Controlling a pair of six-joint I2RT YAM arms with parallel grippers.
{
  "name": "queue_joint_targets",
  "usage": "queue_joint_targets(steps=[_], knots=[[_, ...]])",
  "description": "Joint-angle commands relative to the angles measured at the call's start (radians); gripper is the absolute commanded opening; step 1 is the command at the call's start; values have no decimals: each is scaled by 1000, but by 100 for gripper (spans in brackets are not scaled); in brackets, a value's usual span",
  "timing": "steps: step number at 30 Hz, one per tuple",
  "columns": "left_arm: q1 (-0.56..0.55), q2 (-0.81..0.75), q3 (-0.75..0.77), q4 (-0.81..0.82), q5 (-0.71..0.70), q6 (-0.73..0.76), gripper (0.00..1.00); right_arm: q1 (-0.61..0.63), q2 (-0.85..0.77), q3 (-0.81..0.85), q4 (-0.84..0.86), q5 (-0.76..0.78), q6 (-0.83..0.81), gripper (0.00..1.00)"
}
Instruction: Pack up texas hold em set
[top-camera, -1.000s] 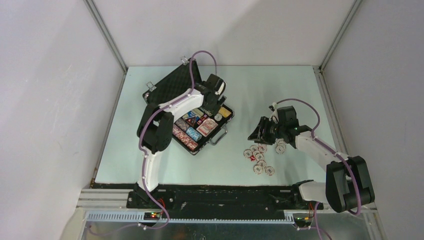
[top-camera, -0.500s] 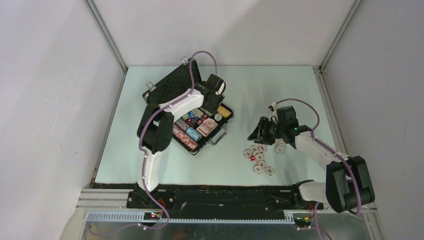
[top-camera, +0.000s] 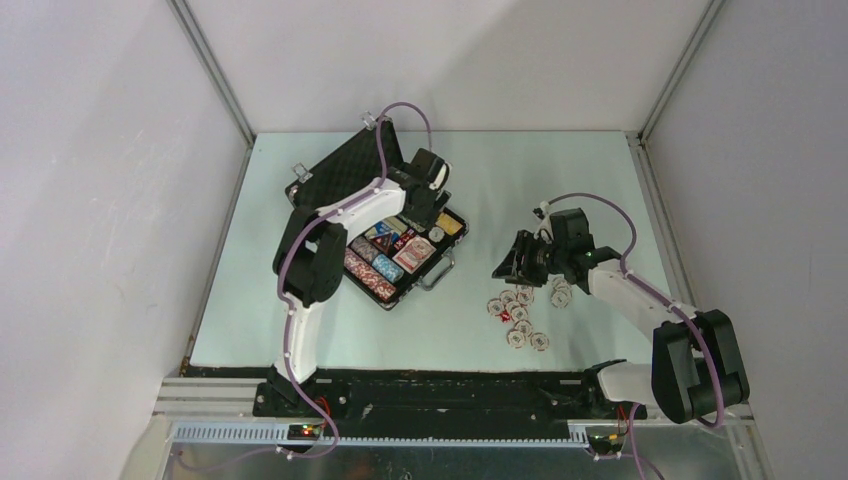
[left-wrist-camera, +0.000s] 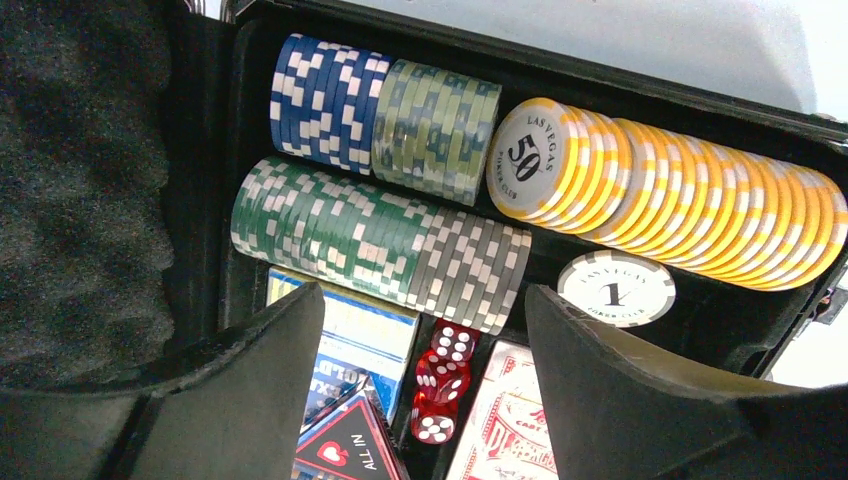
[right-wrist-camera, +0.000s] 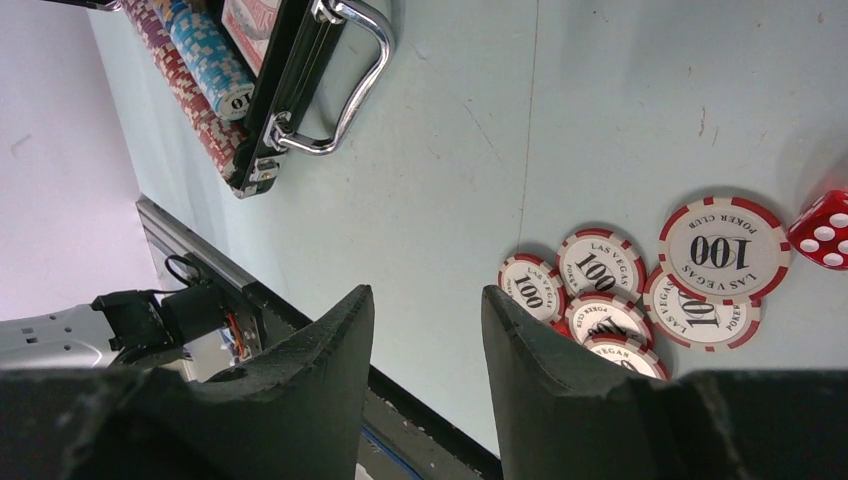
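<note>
The black case (top-camera: 445, 262) lies open at centre left, its foam lid (top-camera: 350, 165) leaning back. My left gripper (top-camera: 425, 208) hovers over the tray, open (left-wrist-camera: 425, 300) and holding nothing. Below it are rows of poker chips (left-wrist-camera: 680, 205), a white "1" chip (left-wrist-camera: 615, 288), card decks (left-wrist-camera: 350, 335) and three red dice (left-wrist-camera: 445, 375). My right gripper (top-camera: 505, 268) is open (right-wrist-camera: 428, 295) above bare table, just behind several loose red-and-white "100" chips (right-wrist-camera: 725, 250) (top-camera: 520, 312). A red die (right-wrist-camera: 825, 228) lies beside them.
The case's silver handle (right-wrist-camera: 345, 85) points toward the right arm. The black rail at the table's near edge (top-camera: 450, 385) runs below the loose chips. White walls enclose the table on three sides.
The right gripper has barely moved. The left gripper's jaws narrowed slightly over the case. Chips and case have not moved.
</note>
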Motion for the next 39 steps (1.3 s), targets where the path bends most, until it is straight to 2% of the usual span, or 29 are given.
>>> queue_joint_targets(steps=[1, 9, 14, 21, 23, 31, 39], knots=[[-5, -52, -4, 12, 22, 15, 83, 6, 2, 39, 4, 13, -3, 47], [-27, -59, -1, 9, -15, 17, 90, 6, 1, 42, 0, 10, -5, 47], [-36, -67, -4, 6, -17, 15, 91, 5, -1, 45, -4, 10, -9, 48], [-71, -104, -23, 10, -21, -5, 89, 5, -6, 44, -8, 10, -7, 48], [-73, -110, -22, 1, -20, -18, 83, 5, -9, 43, -13, 13, -8, 48], [-94, -161, -73, 21, 58, -92, 74, 5, -23, 43, -22, 21, -9, 47], [-102, -153, -68, -5, 185, -116, 81, 6, -34, 43, -30, 20, -12, 47]])
